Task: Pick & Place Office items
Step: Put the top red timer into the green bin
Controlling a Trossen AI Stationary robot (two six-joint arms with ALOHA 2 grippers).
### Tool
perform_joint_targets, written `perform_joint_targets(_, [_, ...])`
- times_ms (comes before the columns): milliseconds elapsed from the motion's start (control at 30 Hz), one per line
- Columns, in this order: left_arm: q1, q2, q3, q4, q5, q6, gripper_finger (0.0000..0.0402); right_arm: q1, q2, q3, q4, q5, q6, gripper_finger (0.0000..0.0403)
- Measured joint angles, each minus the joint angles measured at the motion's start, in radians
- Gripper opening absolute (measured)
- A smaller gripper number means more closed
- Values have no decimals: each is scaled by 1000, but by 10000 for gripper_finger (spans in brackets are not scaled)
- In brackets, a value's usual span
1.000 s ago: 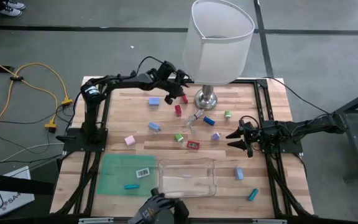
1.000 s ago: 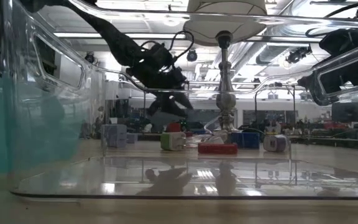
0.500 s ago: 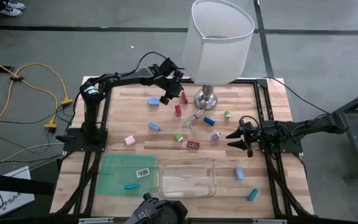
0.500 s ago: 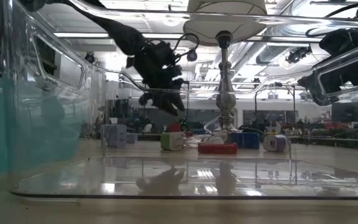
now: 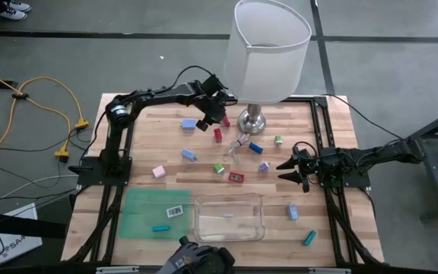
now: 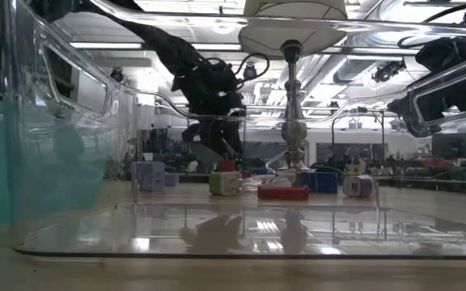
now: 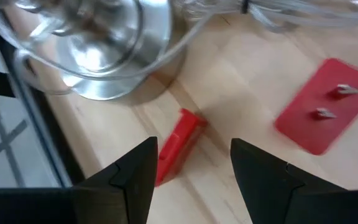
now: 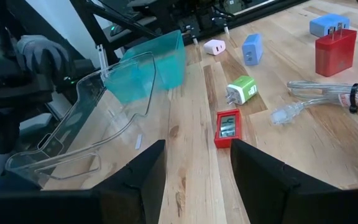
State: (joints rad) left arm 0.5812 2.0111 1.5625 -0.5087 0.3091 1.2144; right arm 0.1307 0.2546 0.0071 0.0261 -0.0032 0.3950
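Observation:
The office items lie scattered on the wooden table (image 5: 150,129). Among them are a small red stick (image 7: 179,144) beside the lamp's silver base (image 7: 98,50), a red plug block (image 7: 325,106), a light blue piece (image 5: 189,122), a green one (image 5: 219,167) and a flat red one (image 5: 236,177). My left gripper (image 5: 217,114) hangs open at the far middle of the table. It points steeply down over the red stick, whose near end shows between its fingers (image 7: 135,174). My right gripper (image 5: 287,169) waits open at the right, low over the table.
The tall lamp with its white shade (image 5: 268,49) stands right beside my left gripper, and a clear cable (image 5: 238,143) lies near its base. A clear tray (image 5: 229,217) and a green mat (image 5: 154,215) sit at the near edge. A person's gloved hand (image 5: 196,259) is there too.
My left gripper has tipped a little more steeply down. It has shifted slightly toward the lamp base and the red stick, and its fingers stay apart. The gloved hand at the near edge has moved a little.

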Motion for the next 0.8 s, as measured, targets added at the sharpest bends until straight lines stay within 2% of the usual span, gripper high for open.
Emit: perform_joint_targets(800, [6,27,2,4,4,42,195,0,0,0,0,0,0,166])
